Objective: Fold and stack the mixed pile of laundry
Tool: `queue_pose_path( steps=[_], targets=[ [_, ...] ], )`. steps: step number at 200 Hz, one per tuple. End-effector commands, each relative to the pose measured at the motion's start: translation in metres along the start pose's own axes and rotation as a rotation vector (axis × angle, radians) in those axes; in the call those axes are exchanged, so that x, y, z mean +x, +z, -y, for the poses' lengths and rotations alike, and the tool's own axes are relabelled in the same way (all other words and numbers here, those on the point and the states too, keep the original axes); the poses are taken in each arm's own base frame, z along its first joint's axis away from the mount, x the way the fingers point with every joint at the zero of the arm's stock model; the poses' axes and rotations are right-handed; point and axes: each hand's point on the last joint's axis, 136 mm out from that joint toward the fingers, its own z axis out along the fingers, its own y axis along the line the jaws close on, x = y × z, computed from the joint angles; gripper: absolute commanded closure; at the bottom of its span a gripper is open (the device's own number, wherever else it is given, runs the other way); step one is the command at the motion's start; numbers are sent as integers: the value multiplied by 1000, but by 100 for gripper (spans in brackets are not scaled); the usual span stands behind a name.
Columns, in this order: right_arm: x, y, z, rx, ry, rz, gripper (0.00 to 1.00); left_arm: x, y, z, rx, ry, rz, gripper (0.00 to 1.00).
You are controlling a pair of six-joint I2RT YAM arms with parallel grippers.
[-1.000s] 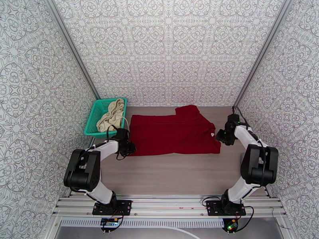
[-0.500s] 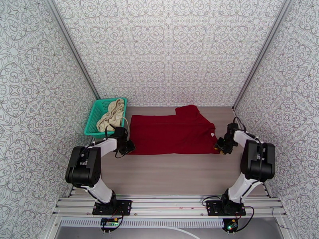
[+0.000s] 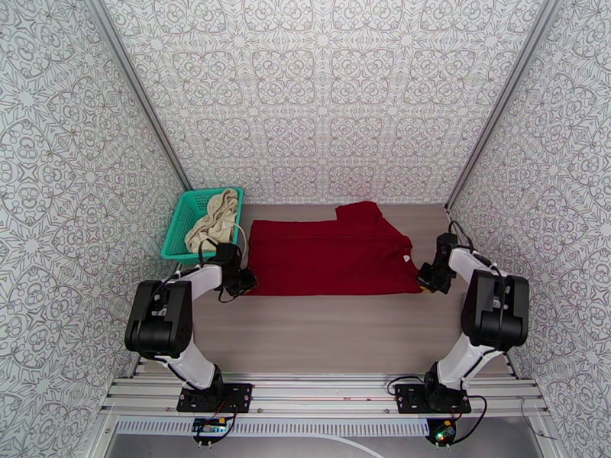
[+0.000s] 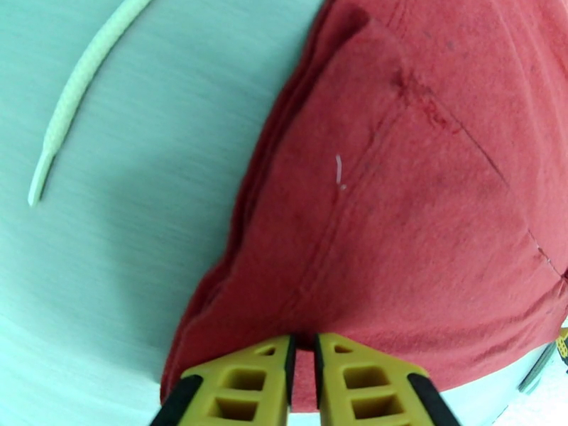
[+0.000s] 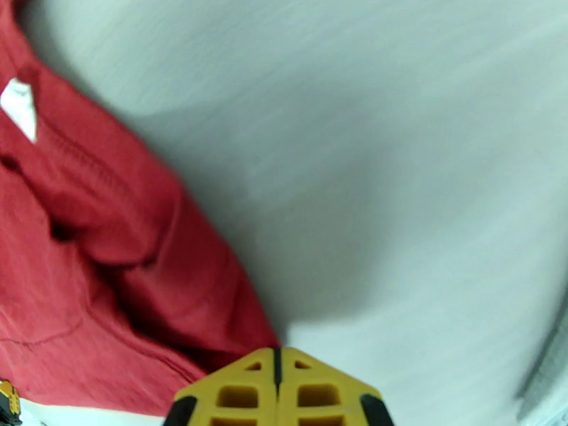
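Observation:
The dark red shirt [image 3: 328, 257] lies flat across the middle of the table. My left gripper [image 3: 247, 282] is at its near left corner. In the left wrist view the yellow fingers [image 4: 245, 381] pinch the shirt's [image 4: 426, 207] edge with a narrow gap. My right gripper [image 3: 423, 285] sits at the near right corner. There its fingers [image 5: 234, 392] are pressed together where the red cloth [image 5: 106, 278] bunches up to the tips. The cream-beige garment [image 3: 214, 219] lies in the teal basket [image 3: 176, 237], and its white cord [image 4: 71, 86] trails onto the table.
The basket stands at the far left against the patterned wall. A white label [image 3: 407, 257] marks the shirt's collar end at the right. Bare wooden tabletop [image 3: 328, 333] stretches between the shirt and the arm bases. Patterned walls close in on three sides.
My right gripper came down to the shirt's near right corner and shut there. The left gripper kept its pinch and crept slightly further from the bases.

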Motion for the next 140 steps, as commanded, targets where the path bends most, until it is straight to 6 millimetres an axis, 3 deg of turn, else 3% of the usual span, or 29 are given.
queue_pose_path(
  steps=[1,25,37,53,61,87,101,114,140],
  targets=[
    [-3,-21,20,91,-7,48,100,8,6,-26,-79,-20,-26,82],
    [2,-25,29,126,-9,48,100,13,3,-27,-75,-23,-27,82],
    [5,-29,32,139,-15,50,100,15,-1,-27,-71,-22,-21,77],
    [9,-35,37,157,-16,55,70,16,-10,-25,-65,-17,-5,60],
    [10,-39,37,154,-17,58,61,15,-16,-22,-58,-11,7,57],
    [8,-57,33,129,-16,94,56,5,-45,-11,-52,20,63,53],
    [6,-65,20,70,-20,105,57,-3,-62,3,-44,76,96,53],
    [8,-65,-4,7,-41,100,58,-8,-68,25,-7,139,99,53],
    [18,-44,-68,-142,-82,55,60,-20,-53,74,70,259,88,54]
  ],
)
